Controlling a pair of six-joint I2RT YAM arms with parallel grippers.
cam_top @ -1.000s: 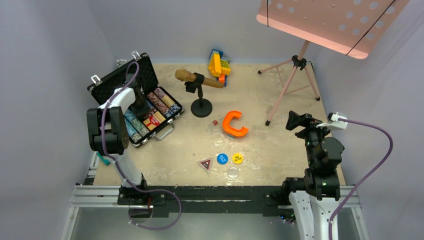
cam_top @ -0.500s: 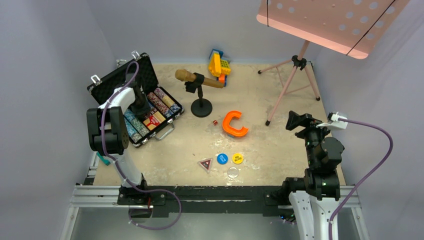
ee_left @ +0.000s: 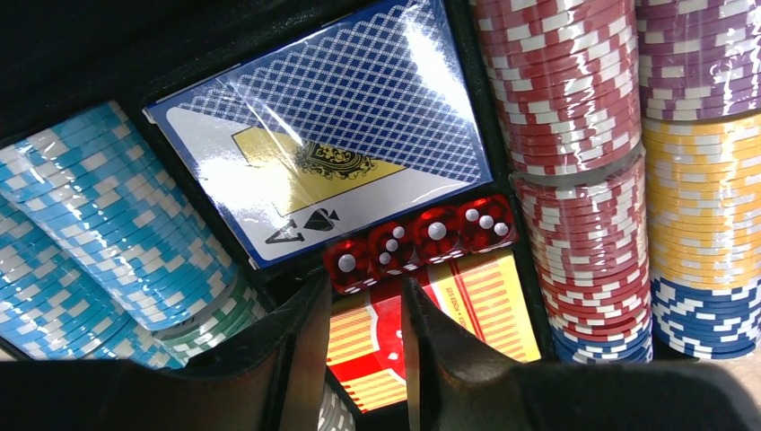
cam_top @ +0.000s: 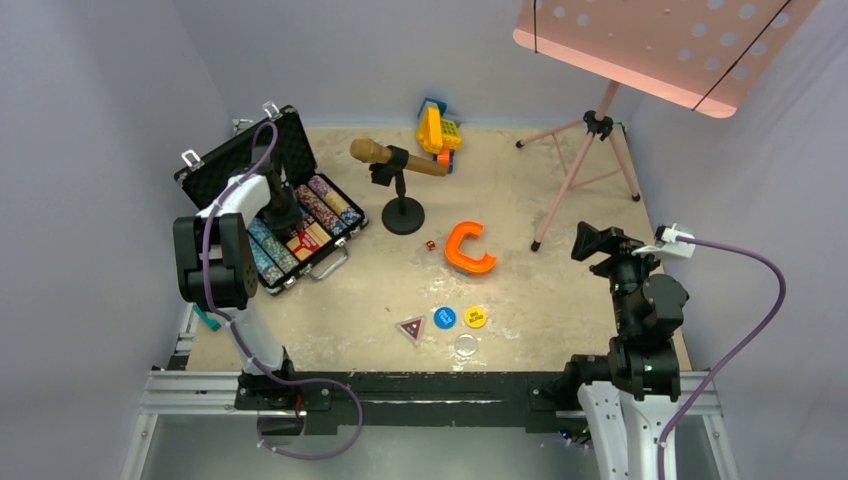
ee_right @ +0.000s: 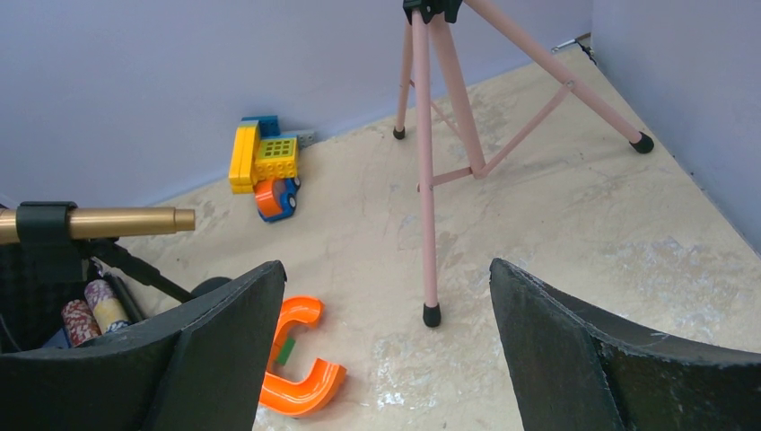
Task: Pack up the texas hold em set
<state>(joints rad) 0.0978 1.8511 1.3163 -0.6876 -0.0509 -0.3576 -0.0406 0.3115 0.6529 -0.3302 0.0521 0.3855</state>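
Note:
The black case (cam_top: 226, 158) lies open at the far left with rows of poker chips (cam_top: 322, 204) and card decks inside. My left gripper (cam_top: 283, 218) reaches into it. In the left wrist view its jaws (ee_left: 363, 292) stand slightly apart and empty over the red-and-yellow deck (ee_left: 467, 310), just below a row of red dice (ee_left: 420, 241) and the blue deck (ee_left: 332, 135). One red die (cam_top: 430, 245) lies on the table. The triangular (cam_top: 411, 327), blue (cam_top: 445, 317) and yellow (cam_top: 476, 317) buttons lie near the front. My right gripper (cam_top: 592, 241) hovers wide open and empty at the right (ee_right: 386, 287).
An orange C-shaped piece (cam_top: 468, 250) lies mid-table and shows in the right wrist view (ee_right: 296, 364). A microphone on a black stand (cam_top: 402, 170), a yellow toy (cam_top: 438, 130), a pink music stand (cam_top: 585, 165) and a clear disc (cam_top: 466, 346) are also on the table.

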